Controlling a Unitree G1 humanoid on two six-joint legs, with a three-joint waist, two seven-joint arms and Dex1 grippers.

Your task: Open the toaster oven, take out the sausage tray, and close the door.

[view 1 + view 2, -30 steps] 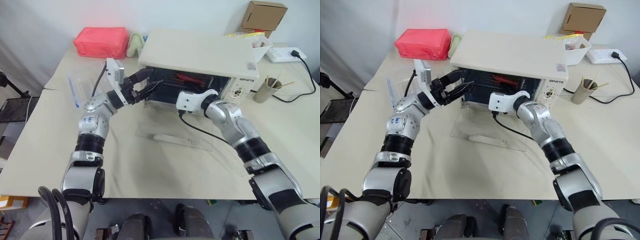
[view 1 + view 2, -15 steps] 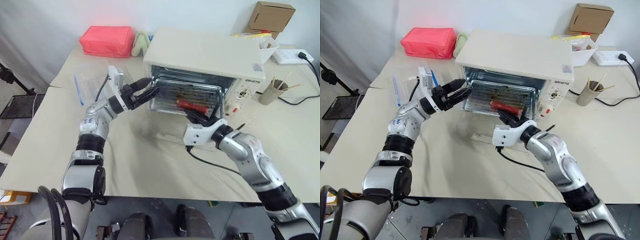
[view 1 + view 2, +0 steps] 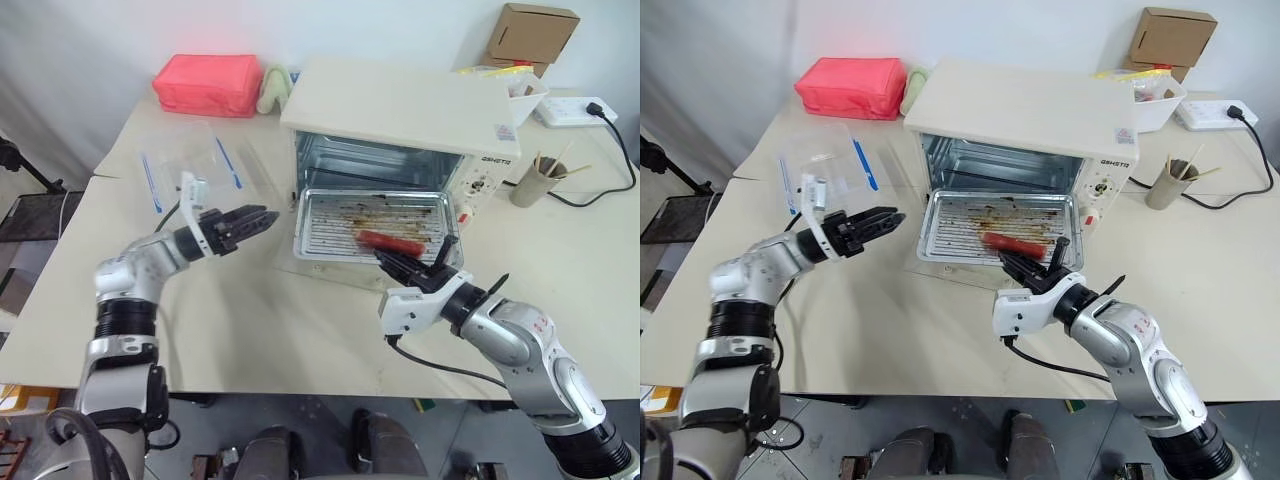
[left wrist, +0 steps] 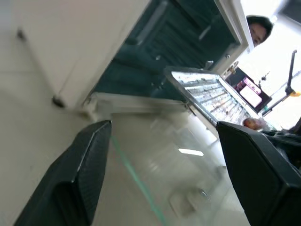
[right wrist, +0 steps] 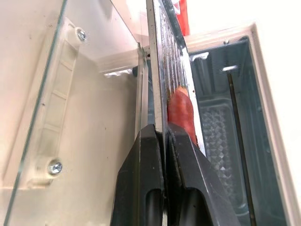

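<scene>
The sausage tray [image 3: 372, 224] sits drawn out of the toaster oven [image 3: 400, 125], level above the lowered door [image 5: 70, 108], which lies flat on the table [image 3: 280, 330] in front of the cavity. One red sausage [image 3: 391, 242] lies toward the tray's near edge; brown grease marks streak the ribbed base.

The right gripper [image 3: 408, 265] is clamped on the near rim of the tray. In the right wrist view its two black fingers [image 5: 143, 183] pinch the thin metal edge between them, the sausage just beyond the upper finger.

The left gripper [image 3: 248, 222] stands to the left of the oven, apart from the tray and the door, fingers spread wide and holding nothing. In the left wrist view the fingers [image 4: 75, 183] frame the oven's open front and the tray's corner.

Clear plastic zip bags rest behind the left gripper. A pink box [image 3: 204, 85] sits at the table's far left.
</scene>
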